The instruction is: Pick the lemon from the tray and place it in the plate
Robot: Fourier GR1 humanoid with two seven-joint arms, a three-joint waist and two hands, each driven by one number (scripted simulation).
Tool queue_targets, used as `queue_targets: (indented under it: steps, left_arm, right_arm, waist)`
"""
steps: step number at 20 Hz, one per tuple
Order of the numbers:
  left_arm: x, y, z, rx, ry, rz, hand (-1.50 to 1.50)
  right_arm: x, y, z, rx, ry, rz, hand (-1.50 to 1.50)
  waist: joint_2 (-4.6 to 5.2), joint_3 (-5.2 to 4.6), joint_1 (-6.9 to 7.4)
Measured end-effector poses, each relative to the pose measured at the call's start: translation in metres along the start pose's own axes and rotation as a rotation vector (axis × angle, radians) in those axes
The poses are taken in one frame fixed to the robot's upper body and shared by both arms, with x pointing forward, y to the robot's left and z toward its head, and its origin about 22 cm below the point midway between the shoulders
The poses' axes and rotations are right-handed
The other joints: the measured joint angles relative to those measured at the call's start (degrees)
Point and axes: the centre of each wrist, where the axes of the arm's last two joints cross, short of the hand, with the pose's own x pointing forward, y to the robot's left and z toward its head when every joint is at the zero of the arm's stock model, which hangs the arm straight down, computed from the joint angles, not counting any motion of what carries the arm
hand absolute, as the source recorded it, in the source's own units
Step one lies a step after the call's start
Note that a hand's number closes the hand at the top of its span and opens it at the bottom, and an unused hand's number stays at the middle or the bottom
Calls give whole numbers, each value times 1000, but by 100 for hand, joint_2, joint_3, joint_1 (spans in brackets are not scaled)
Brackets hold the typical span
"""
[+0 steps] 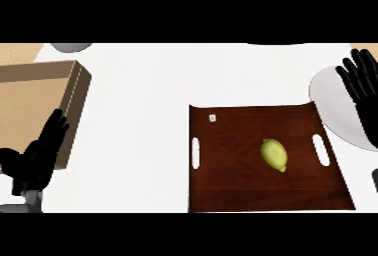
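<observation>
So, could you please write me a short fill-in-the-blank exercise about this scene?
1. The lemon lies on the dark brown ____.
2. The right hand is above the white ____.
3. The left hand shows at the view's ____ edge, fingers straight.

Missing words: tray; plate; left.

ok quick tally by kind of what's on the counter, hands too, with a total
lemon: 1, lying on the tray
tray: 1, dark brown
plate: 1, white, at the right edge
box: 1, tan, at the left
hands: 2, left hand and right hand, both open
grey thing at the top edge: 1, too cut off to name
total: 7
</observation>
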Motion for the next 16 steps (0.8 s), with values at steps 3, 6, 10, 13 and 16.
queue_targets:
  steps: [3, 6, 10, 13, 16]
  left_arm:
    - [19, -11, -8, -77, -88, -35, 0]
    - [54, -26, -19, -197, -252, -79, 0]
    - [77, -48, -21, -336, -356, -98, 0]
    - [85, -55, -22, -385, -385, -105, 0]
    - [87, -56, -22, -405, -393, -108, 0]
  right_arm:
    - [-21, 5, -2, 111, 98, -56, -150]
    - [-41, 13, -2, 300, 243, -111, -150]
    - [-18, 7, -21, 521, 234, 241, -150]
    - [-2, 13, -33, 616, 153, 478, -150]
    - [-6, 29, -32, 664, 77, 655, -150]
  waist:
    - [-10, -75, 87]
    - [42, -98, 239]
    - [27, -130, 326]
    - [-4, -137, 306]
    - [-34, -146, 225]
